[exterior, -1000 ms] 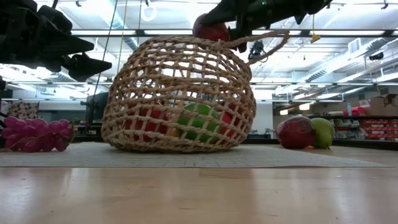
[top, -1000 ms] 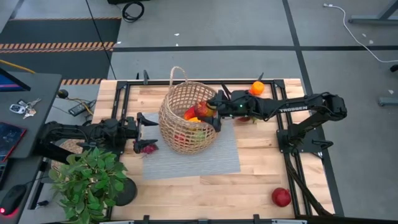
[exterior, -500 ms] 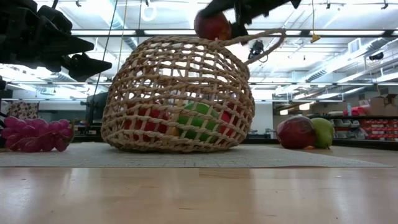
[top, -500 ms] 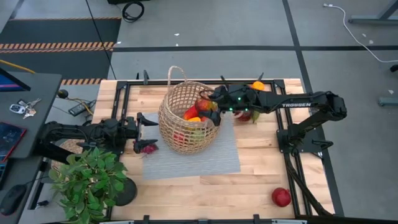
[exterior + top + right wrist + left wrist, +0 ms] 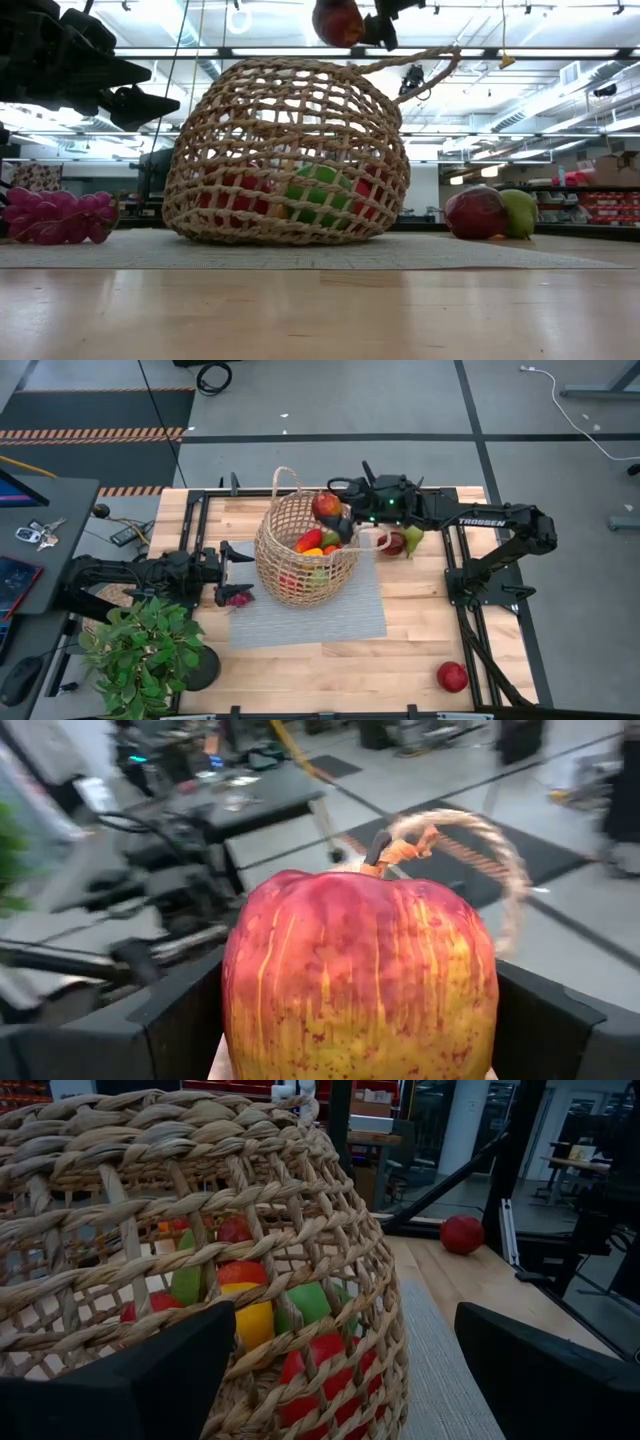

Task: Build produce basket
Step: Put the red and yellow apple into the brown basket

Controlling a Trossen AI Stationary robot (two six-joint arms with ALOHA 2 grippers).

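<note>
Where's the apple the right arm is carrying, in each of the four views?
High: apple above the basket's far rim, at the right gripper.
Low: top centre, above the basket.
Left wrist: not in it; the basket and its contents, another apple on the table and the gripper's own fingers.
Right wrist: fills the centre, between the fingers.
Shared landmark: the basket's loop handle.

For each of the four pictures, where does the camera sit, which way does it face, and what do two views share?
High: overhead, facing down; both arms, round tan woven wicker basket.
Low: table height, facing level; basket, red apple above it.
Left wrist: beside basket; own open fingers.
Right wrist: right gripper holding apple.
Shared: high and right wrist views both show the held apple.
</note>
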